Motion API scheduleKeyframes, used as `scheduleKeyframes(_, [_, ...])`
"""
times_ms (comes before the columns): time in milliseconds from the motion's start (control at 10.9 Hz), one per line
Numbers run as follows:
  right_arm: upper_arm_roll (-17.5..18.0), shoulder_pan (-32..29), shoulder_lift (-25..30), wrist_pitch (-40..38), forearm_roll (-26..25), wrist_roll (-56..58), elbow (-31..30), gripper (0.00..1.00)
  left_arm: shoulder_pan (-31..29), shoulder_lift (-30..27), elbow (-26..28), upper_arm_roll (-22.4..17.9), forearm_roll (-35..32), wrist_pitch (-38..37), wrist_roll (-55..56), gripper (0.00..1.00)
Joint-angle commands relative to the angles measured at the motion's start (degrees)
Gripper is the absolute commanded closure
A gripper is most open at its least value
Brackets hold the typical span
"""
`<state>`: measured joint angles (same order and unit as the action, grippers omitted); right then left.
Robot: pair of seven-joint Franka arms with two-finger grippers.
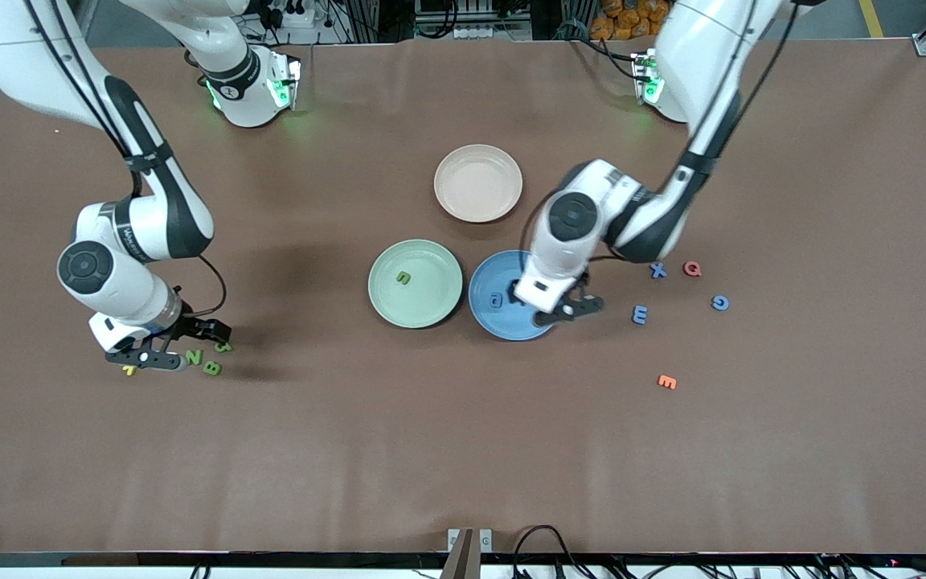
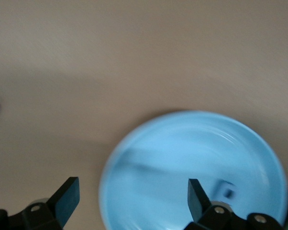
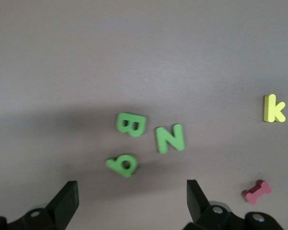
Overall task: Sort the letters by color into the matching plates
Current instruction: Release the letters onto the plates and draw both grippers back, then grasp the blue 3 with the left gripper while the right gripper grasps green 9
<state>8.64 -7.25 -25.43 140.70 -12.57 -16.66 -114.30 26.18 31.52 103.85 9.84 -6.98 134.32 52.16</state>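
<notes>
The pale green plate (image 1: 431,304) holds one green letter (image 1: 403,277). Beside it, the blue plate (image 1: 485,312) holds one blue letter (image 1: 496,300). My left gripper (image 1: 569,312) hangs open over the blue plate's edge, holding nothing. In the left wrist view the blue plate (image 2: 182,163) and its letter (image 2: 226,190) lie below the open left gripper (image 2: 133,196). Blue letters X (image 1: 657,270), E (image 1: 640,314) and G (image 1: 719,302) lie toward the left arm's end. My right gripper (image 1: 170,350) is open over three green letters (image 1: 194,356), seen as B (image 3: 131,124), N (image 3: 170,138) and a third (image 3: 122,164).
A beige-pink plate (image 1: 478,182) sits farther from the front camera than the two plates. A red letter (image 1: 692,268) and an orange letter (image 1: 667,382) lie among the blue ones. A yellow letter (image 3: 273,108) and a pink piece (image 3: 256,191) lie beside the green letters.
</notes>
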Motion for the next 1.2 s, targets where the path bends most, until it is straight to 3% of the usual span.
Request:
scheduleKeyframes(0, [1.12, -1.63, -4.01, 3.6, -2.2, -0.39, 1.71, 0.0, -8.93, -6.72, 7.57, 0.44, -0.23, -0.2, -14.58, 0.0])
scheduleKeyframes(92, [1.12, -1.63, -4.54, 3.96, -2.2, -0.39, 1.79, 0.0, -11.04, -8.3, 9.68, 0.44, -0.23, 0.76, -17.93, 0.0])
scheduleKeyframes(368, [1.12, -1.36, -6.12, 5.63, -2.29, -0.74, 2.24, 0.0, -14.75, -12.52, 22.4, 0.44, -0.23, 16.61, -26.12, 0.0])
scheduleKeyframes(460, [1.12, -1.28, -6.65, 6.42, -2.29, -0.83, 2.24, 0.0, -14.84, -12.36, 23.92, 0.35, -0.23, 18.59, -27.36, 0.0])
scheduleKeyframes(828, [1.12, -1.1, -8.41, 8.8, -2.38, -0.92, 1.8, 0.0, -15.63, -10.61, 25.25, 0.18, -1.71, 18.69, -34.21, 0.0])
scheduleKeyframes(1104, [1.12, -1.01, -8.23, 8.89, -2.38, -1.0, 0.92, 0.0, -17.83, -9.38, 25.17, 0.35, -6.46, 19.57, -35.11, 0.0])
